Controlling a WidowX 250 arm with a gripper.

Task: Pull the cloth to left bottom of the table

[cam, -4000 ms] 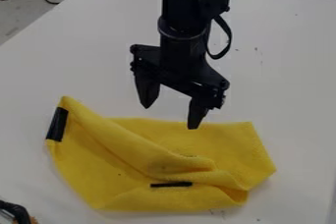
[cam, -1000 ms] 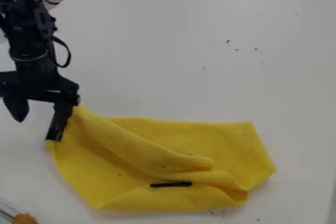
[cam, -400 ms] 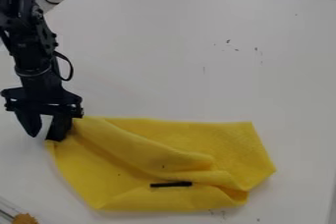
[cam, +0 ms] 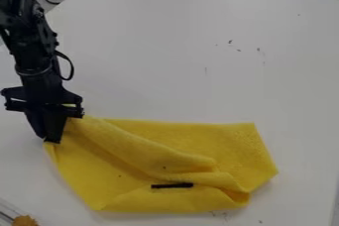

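The claw [cam: 51, 138] is drawn narrow, its two fingers brought together on the near corner of the yellow cloth [cam: 165, 145], and that corner appears to be pinched between them. The rest of the cloth is spread to the right of the claw and below it, lying on the white table [cam: 198, 61].

Only a small piece seems to be gripped, so the corner could be lost once a pull is begun: the whole weight and rub of the cloth would be borne by that one pinch. The long fold running down and away from the claw might be opened out or twisted, and the far end left trailing — or the cloth merely stretched rather than moved. Well below the claw, a brownish-orange lump [cam: 25, 220] could be bumped or covered if the cloth is dragged that way.

How deeply the cloth is held cannot be made out, as the corner is masked by the dark fingers. What is tucked beneath the fold is hidden too. Farther out, it cannot be told whether the black strip [cam: 172, 186] is fixed to the cloth or loose on it. The lump is cut off by the bottom edge — what it belongs to is unclear.
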